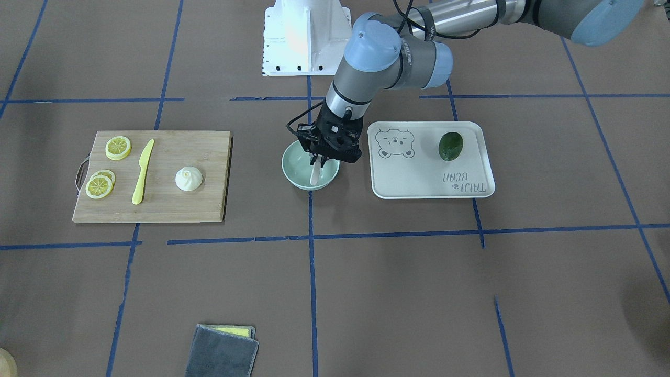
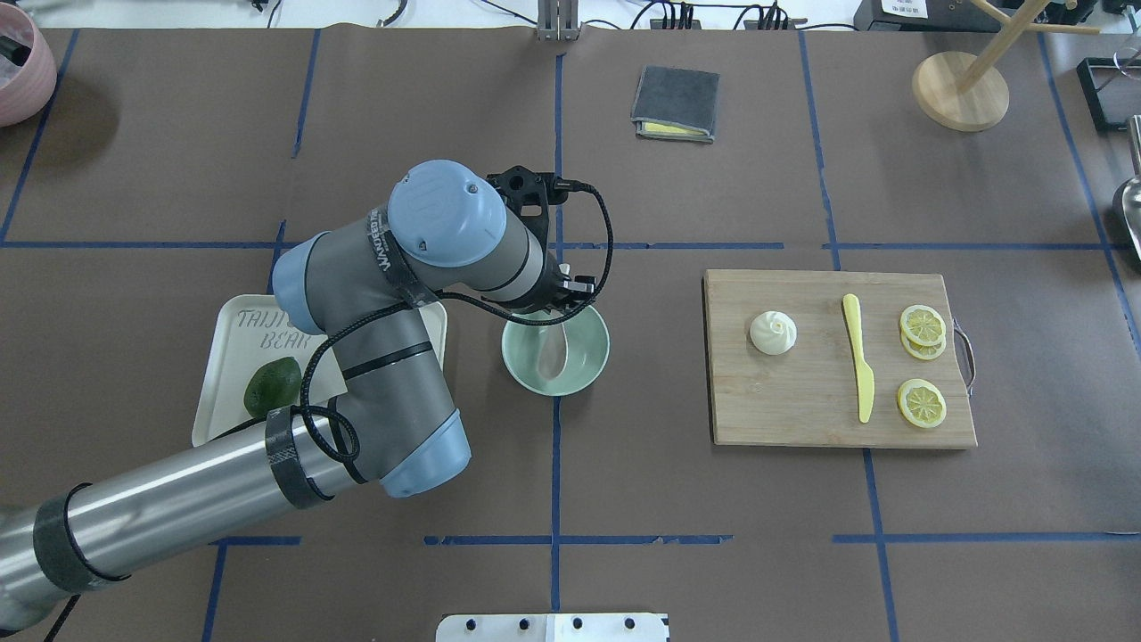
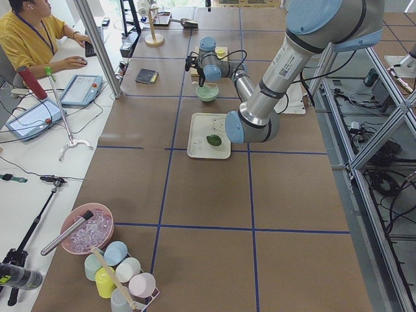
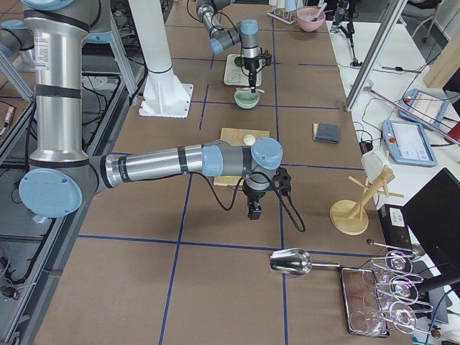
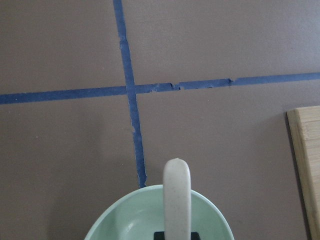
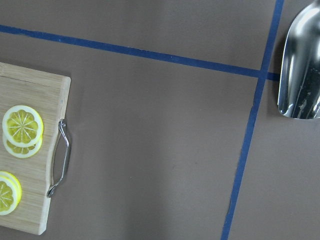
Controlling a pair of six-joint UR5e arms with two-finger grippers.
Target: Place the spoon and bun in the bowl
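Printed on the white tray: two short lines of lettering, toward its 5 o'clock corner (upside down in the front-facing view). Lettering on the left arm too blurred to read.

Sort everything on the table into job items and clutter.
Job: spoon, bun, bowl.
Clutter: avocado, tray, cutting board, lemon slices, yellow knife, grey cloth, metal scoop.

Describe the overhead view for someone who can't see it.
The robot's left gripper holds a cream spoon in a mint-green bowl mid-table. To the right, a wooden board carries a white bun, a yellow knife and lemon slices; to the left, a tray holds an avocado.
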